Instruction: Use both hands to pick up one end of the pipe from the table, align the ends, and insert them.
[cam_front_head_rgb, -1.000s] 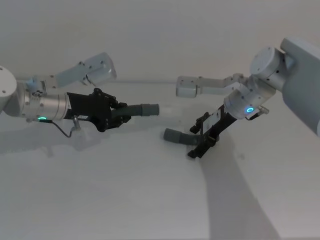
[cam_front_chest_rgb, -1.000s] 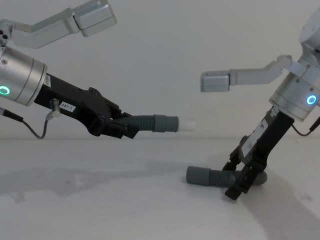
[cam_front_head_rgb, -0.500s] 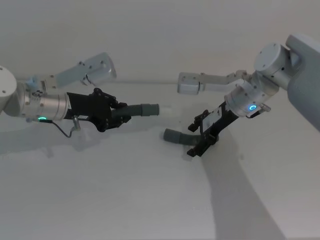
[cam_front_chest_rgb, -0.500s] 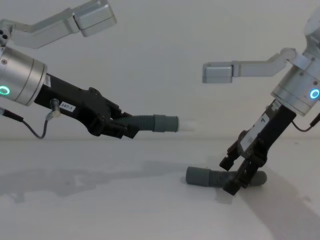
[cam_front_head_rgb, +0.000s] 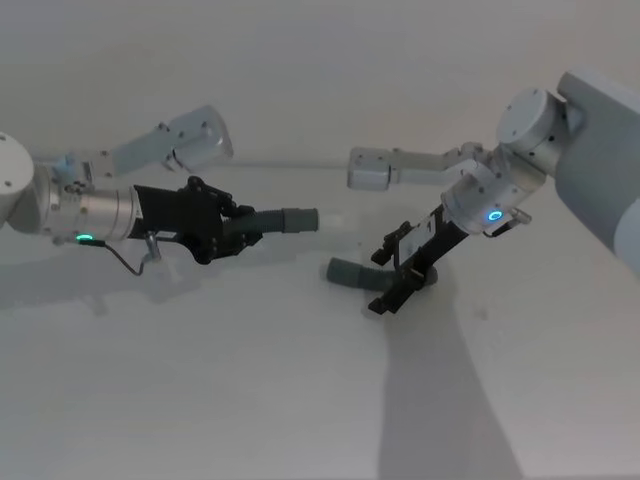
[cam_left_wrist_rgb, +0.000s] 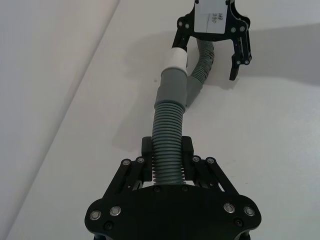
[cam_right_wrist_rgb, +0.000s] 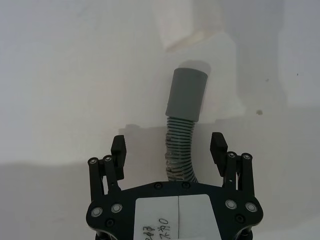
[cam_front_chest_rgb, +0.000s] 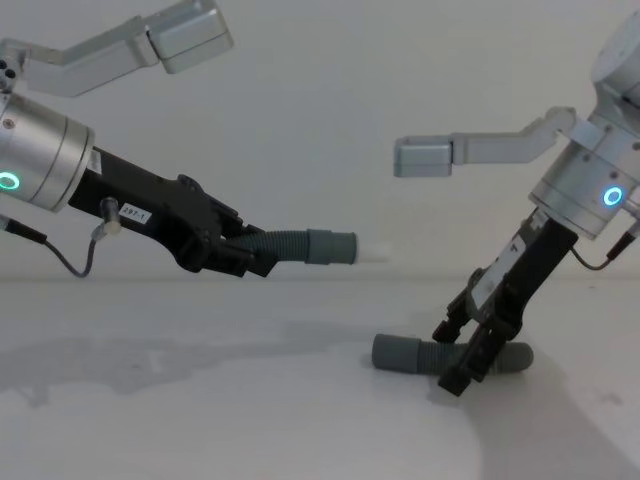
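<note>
**One hose piece aloft, the other flat between spread fingers**

At about 9 o'clock from the centre of the head view, the left gripper (cam_front_head_rgb: 225, 232) pinches the ribbed, dark-grey held hose piece (cam_front_head_rgb: 270, 220) clear of the table (cam_front_head_rgb: 250, 390). Its smooth cuff (cam_front_chest_rgb: 330, 246) points toward 3 o'clock. The piece's rear end is buried among the black fingers. Its whitish tip (cam_front_chest_rgb: 372, 252) is plain in the chest view but nearly lost against the white matte surface in the head view.

At about 3 o'clock, the right gripper (cam_front_head_rgb: 385, 283) tilts down over the second hose piece (cam_front_head_rgb: 350, 272). This piece lies flat on the table with its plain cuff (cam_right_wrist_rgb: 188, 94) toward 9 o'clock. The jaws stand spread, one finger on each side of the corrugated stretch and clear of it in the right wrist view. The gripper covers part of that hose. A stub of its far end shows beyond the gripper in the chest view.
</note>
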